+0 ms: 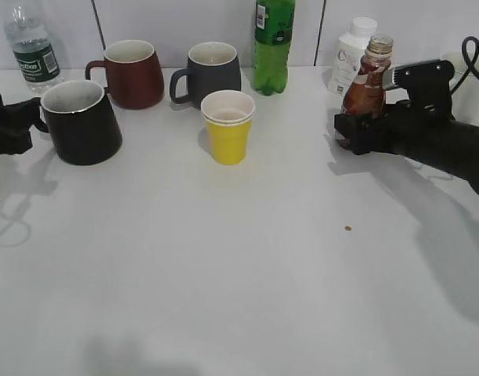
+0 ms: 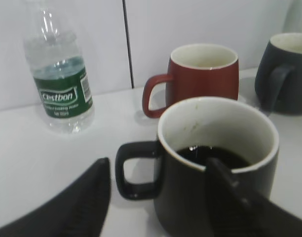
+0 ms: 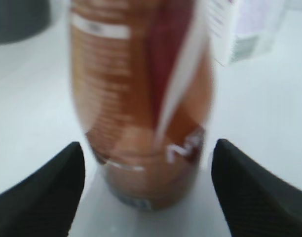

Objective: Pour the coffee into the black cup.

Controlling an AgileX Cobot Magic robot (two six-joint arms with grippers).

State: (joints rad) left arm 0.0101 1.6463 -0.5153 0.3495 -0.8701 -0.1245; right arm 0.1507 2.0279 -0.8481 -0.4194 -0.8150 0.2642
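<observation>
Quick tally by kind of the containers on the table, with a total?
Mugs: 3 - glossy black mug, maroon mug, dark grey mug.
Bottles: 4 - clear water bottle, green bottle, white bottle, brown coffee bottle.
Yellow paper cups: 1 stack.
Total: 8.

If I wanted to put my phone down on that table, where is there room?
The whole near half of the table, in front of the yellow cup, is bare except for a tiny speck. There is also a gap between the yellow cup and the coffee. The back row is crowded: water bottle, maroon mug, grey mug, green bottle.
</observation>
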